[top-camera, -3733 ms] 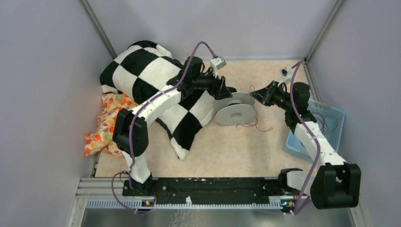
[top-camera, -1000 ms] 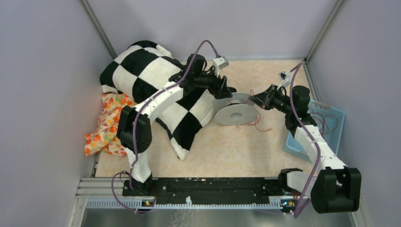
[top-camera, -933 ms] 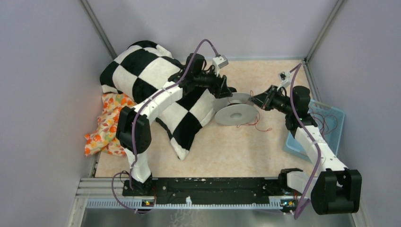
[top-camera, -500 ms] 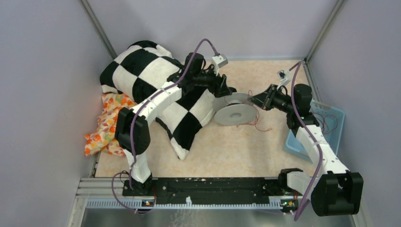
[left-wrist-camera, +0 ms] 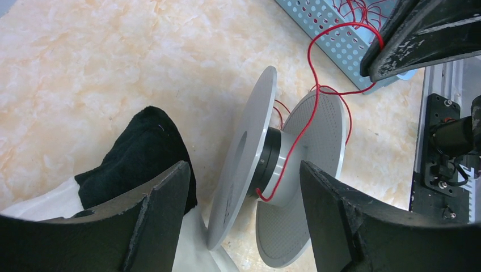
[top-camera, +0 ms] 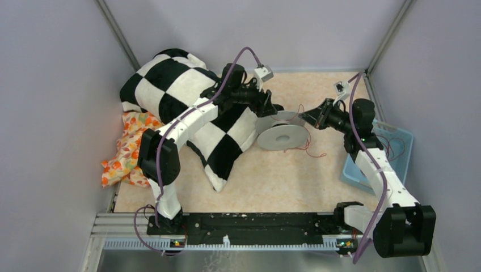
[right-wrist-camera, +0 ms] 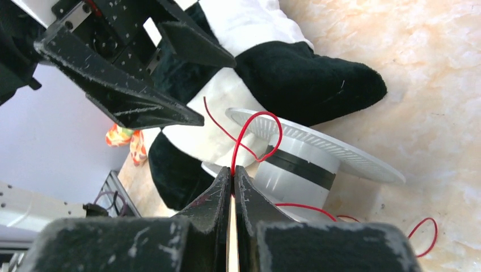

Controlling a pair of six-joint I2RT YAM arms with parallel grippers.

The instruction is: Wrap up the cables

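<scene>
A grey spool (top-camera: 282, 133) lies tilted on the table against the pillow's corner. A thin red cable (top-camera: 309, 148) hangs from my right gripper and trails in loops on the table to the spool's right. My left gripper (top-camera: 277, 107) is open just behind the spool. In the left wrist view (left-wrist-camera: 243, 167) its fingers straddle the spool's near flange (left-wrist-camera: 249, 147) without touching it. My right gripper (top-camera: 304, 115) is shut on the red cable (right-wrist-camera: 266, 116) just right of the spool. In the right wrist view (right-wrist-camera: 232, 168) the wire loops from its tips to a free end near the left gripper's fingers.
A black-and-white checkered pillow (top-camera: 181, 96) fills the left back of the table, with an orange patterned cloth (top-camera: 127, 150) beside it. A blue perforated basket (top-camera: 391, 153) with more red wire stands at the right wall. The metal rail (top-camera: 249, 224) runs along the near edge.
My right gripper has shifted slightly back and right with the cable still pinched. The left gripper and the spool have hardly moved.
</scene>
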